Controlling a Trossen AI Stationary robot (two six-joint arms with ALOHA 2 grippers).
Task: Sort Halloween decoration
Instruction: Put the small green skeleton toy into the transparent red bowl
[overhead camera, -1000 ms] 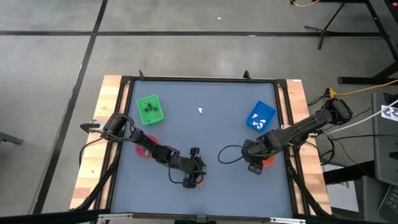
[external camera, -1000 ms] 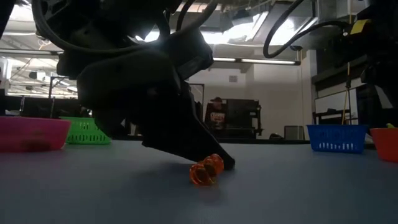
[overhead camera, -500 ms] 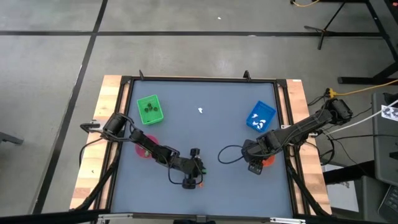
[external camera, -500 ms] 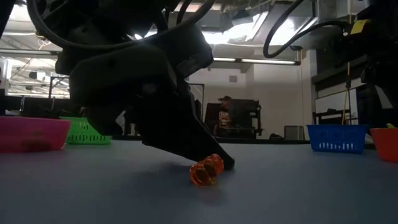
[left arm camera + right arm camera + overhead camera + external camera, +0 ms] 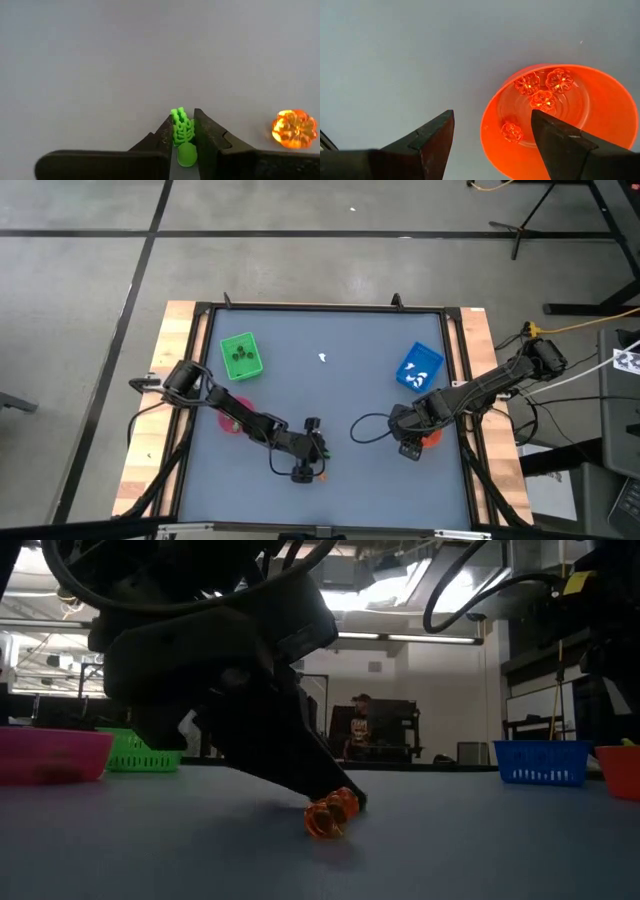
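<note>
A tiny green skeleton figure (image 5: 183, 134) sits between the fingers of my left gripper (image 5: 183, 116), which is shut on it at the table's near middle (image 5: 317, 463). A clear orange pumpkin figure (image 5: 294, 129) rests on the table just beside that gripper (image 5: 331, 816). A small white figure (image 5: 323, 358) lies at the far middle. My right gripper (image 5: 492, 131) hangs open next to the orange bowl (image 5: 600, 165), which holds several orange pumpkins (image 5: 543, 100). My left gripper pinches the green skeleton by the two sides of its ribcage (image 5: 184, 131) between its two fingers. Its legs (image 5: 179, 115) stick out past the fingertips, and its head (image 5: 186, 156) lies farther back between them. The fingers slant down to the table top (image 5: 352, 799). Whether the figure is lifted, I cannot tell.
A green square tray (image 5: 241, 356) stands at the far left and a blue square tray (image 5: 419, 367) at the far right. A pink bowl (image 5: 232, 421) lies under my left arm. A person shows in the room behind the table (image 5: 361, 730).
In the low view, my left gripper's finger beside the orange pumpkin has drawn in a little and the gripper's body has tipped slightly. The pumpkin has stayed where it was.
</note>
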